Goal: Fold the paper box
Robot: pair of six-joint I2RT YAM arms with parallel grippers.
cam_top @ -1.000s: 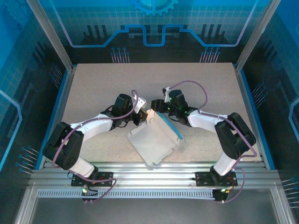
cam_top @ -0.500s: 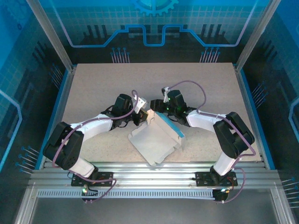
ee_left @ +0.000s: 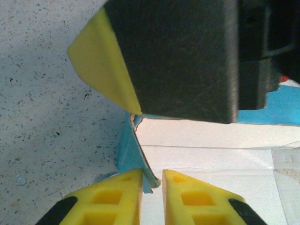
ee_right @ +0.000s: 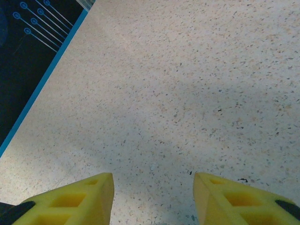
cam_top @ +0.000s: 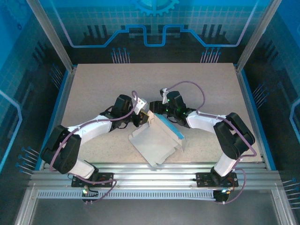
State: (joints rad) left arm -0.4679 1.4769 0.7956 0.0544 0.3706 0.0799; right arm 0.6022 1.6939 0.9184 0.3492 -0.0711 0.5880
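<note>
Speckled beige table (cam_top: 93,89), blue-lit enclosure walls around.
Top view: paper box (cam_top: 154,143) half-folded, white side up, near front edge between arms. Left gripper (cam_top: 142,119) at box's far-left corner; right gripper (cam_top: 157,110) just beyond far edge.
Left wrist: jaws narrowly parted, blue box edge in gap, not pinched.
Right wrist: jaws wide apart, empty, over bare table.

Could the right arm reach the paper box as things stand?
Probably yes. The right tool hangs open just beside the far corner of the paper box, with nothing between them. The left tool sits at that same corner, so room looks tight.
</note>
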